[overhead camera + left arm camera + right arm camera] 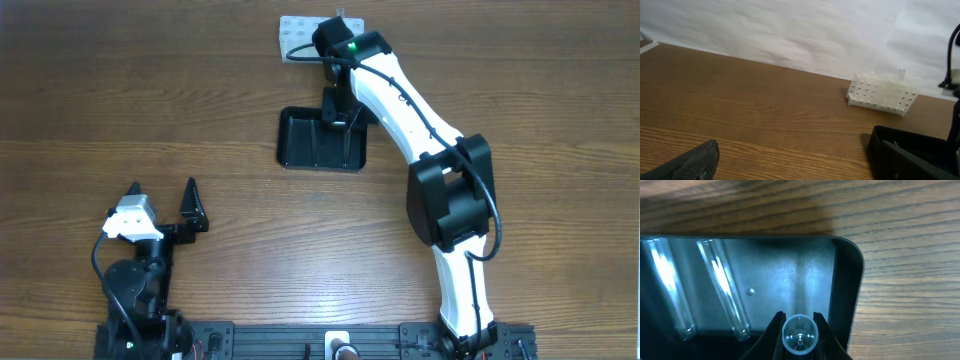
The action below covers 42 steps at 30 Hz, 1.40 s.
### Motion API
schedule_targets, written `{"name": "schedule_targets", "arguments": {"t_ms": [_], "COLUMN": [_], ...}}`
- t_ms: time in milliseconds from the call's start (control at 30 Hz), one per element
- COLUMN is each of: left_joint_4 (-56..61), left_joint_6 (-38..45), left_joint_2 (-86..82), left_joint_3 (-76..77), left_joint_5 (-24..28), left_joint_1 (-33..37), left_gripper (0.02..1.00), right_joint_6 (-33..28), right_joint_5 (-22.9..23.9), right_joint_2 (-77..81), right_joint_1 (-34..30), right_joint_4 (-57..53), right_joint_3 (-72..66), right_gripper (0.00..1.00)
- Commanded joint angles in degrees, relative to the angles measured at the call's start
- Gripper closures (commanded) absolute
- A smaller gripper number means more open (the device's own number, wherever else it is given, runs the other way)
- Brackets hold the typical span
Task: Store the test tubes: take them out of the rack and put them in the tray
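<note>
Altogether, four tubes are counted. Two tubes lie flat in the tray, side by side and nearly parallel, long axes along the floor and rounded closed ends on the gripper's side. One tube is in the right gripper. One tube stands upright in the rack, its top showing above the far corner. Rack, one: white and perforated, at the top centre of the top view, resting on the table. Tray, one: black and rectangular, just below the rack in the top view, apart from it. Grippers, two. The right gripper hangs over the tray's right part. Its fingers are drawn in to a narrow gap and clamped on the third tube, one on each side of the rim. That tube is seen end-on with its open mouth toward the wrist camera, and its long axis runs straight away from the lens toward the tray floor. The left gripper sits at the lower left of the top view, well apart from tray and rack. Its fingers are spread wide, holding and touching nothing. One dark finger shows in the left wrist view above bare wood.
</note>
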Motion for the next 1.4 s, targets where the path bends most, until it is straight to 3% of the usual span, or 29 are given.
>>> {"name": "schedule_targets", "arguments": {"t_ms": [33,633,867,1133,1400], "left_joint_4": [-0.2,-0.22,-0.2,-0.2,-0.2], "left_joint_6": [0.83,0.83,0.83,0.83,0.83], "left_joint_2": [-0.39,-0.39,-0.39,-0.39,-0.39], "left_joint_3": [-0.28,-0.31,-0.28,-0.28,-0.31], "left_joint_5": [-0.2,-0.2,-0.2,-0.2,-0.2], "left_joint_1": [0.04,0.04,0.04,0.04,0.04], "left_gripper": [0.02,0.02,0.02,0.02,0.02], "right_joint_6": [0.59,0.59,0.59,0.59,0.57], "right_joint_5": [0.52,3.65,4.31,4.31,3.74], "right_joint_2": [1.81,6.16,7.13,7.15,6.99], "right_joint_1": [-0.37,-0.37,-0.44,-0.44,-0.42], "right_joint_4": [0.39,3.06,4.46,5.18,3.43], "right_joint_3": [0.74,0.74,0.74,0.74,2.45], "right_gripper": [0.987,0.98,0.928,0.713,0.702]}}
